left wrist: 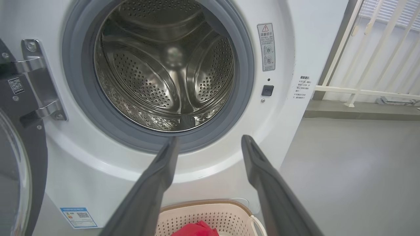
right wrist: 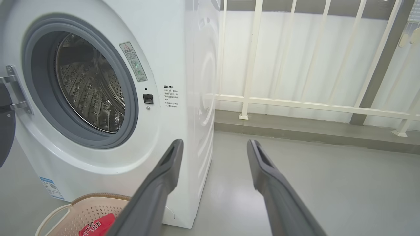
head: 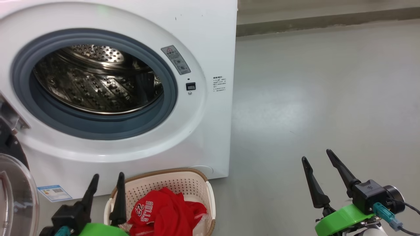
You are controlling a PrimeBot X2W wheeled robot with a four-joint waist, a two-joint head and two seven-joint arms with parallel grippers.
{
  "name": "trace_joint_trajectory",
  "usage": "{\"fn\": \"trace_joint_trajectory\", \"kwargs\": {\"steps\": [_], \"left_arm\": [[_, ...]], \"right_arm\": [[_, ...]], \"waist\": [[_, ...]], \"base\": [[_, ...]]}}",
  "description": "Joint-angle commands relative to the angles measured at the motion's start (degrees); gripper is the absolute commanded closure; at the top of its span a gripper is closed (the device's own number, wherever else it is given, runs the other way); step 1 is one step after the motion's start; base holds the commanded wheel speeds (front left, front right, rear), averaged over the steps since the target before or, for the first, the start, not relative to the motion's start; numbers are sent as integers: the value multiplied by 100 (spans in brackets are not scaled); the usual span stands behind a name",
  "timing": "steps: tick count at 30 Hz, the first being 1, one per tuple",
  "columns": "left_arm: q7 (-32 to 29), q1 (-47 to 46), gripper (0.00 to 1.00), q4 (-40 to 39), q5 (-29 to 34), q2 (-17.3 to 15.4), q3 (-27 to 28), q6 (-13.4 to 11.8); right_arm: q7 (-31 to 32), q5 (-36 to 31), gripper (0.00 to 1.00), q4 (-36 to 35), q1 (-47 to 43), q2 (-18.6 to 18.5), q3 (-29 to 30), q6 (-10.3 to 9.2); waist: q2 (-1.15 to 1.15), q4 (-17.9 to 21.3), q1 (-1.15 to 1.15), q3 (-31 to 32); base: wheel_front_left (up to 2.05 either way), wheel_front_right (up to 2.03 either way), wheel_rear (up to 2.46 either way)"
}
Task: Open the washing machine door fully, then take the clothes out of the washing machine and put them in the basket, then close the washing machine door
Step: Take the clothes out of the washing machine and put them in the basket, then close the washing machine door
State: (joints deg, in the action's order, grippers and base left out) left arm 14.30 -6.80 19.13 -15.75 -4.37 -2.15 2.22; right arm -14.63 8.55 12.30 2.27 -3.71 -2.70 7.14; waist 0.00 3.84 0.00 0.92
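Note:
The white washing machine [head: 203,39] stands with its steel drum [head: 95,78] exposed and bare of fabric. Its door [head: 14,193] hangs swung open at the far left, glass bowl facing me; the black rim and hinge show in the left wrist view as the door [left wrist: 19,157]. Red clothes [head: 164,209] with "BULLS 23" lettering lie in the cream basket [head: 197,182] on the floor before the machine. My left gripper [head: 106,180] is open beside the basket's left rim, holding nothing. My right gripper [head: 316,155] is open over bare floor at the right.
Grey floor [head: 328,98] stretches to the right of the machine. A low kerb [head: 328,21] runs along the back, with a white railing [right wrist: 311,105] above it. A blue label [head: 54,192] sits low on the machine's front.

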Motion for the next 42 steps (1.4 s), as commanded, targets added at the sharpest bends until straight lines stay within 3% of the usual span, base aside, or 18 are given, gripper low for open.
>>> {"fn": "trace_joint_trajectory", "kwargs": {"steps": [1,20,42], "left_arm": [[65,-1,0,-219,16,-118,214,-58],[-129,777,0,-883,-132,-209,344,-302],[-156,817,0,-981,-147,-283,271,-436]], "right_arm": [[-37,-69,0,-188,37,-69,-107,35],[-37,-147,0,-566,-429,-11,79,35],[-37,-128,0,-571,-507,-49,5,35]], "waist": [[0,-27,0,57],[0,-24,0,365],[0,-55,0,413]], "base": [[0,0,0],[0,0,0],[-5,5,0]]}}
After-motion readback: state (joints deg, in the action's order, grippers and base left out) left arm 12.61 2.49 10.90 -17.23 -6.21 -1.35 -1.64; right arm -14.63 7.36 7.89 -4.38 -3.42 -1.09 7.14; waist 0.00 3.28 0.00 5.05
